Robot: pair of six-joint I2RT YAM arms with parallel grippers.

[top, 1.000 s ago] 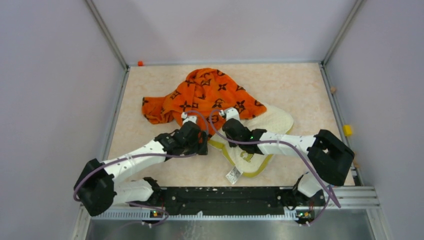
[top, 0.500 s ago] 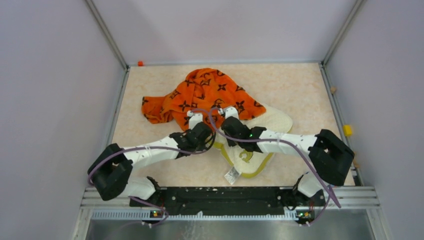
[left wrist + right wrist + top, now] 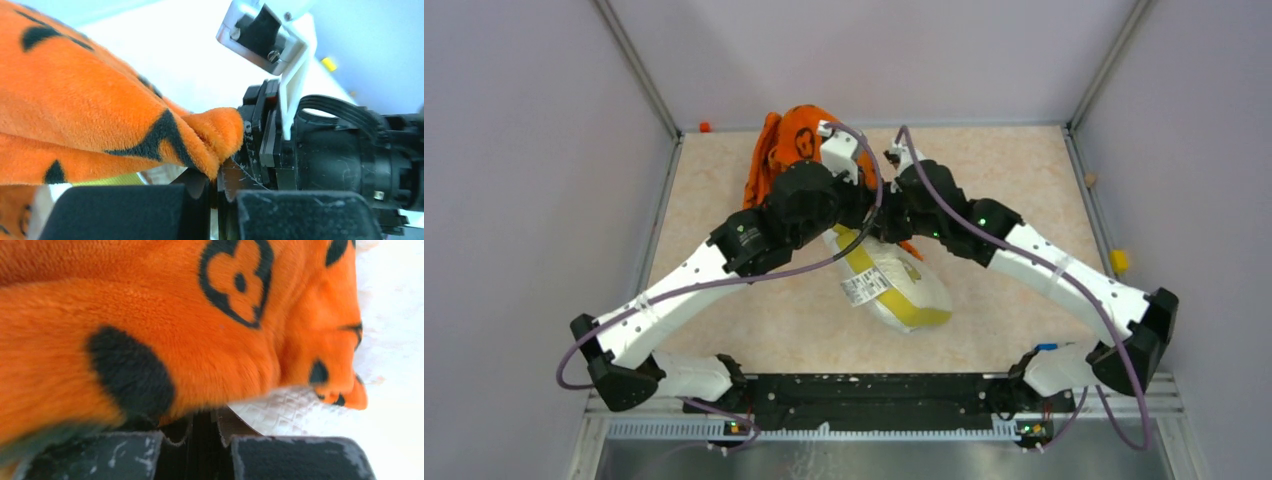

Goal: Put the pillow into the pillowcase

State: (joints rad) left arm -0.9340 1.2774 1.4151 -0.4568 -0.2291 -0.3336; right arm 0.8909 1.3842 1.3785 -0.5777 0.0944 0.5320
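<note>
The left jaws and right jaws are pinched shut on folds of the orange plush pillowcase (image 3: 786,150) with black motifs, side by side above the surface's (image 3: 1024,180) middle. The quilted white, yellow-trimmed pillow (image 3: 894,290) pokes out below them, long axis toward the near edge, midway between both arms

Lab robot cell: blank walls (image 3: 524,200), framed table (image 3: 1014,170).
</note>
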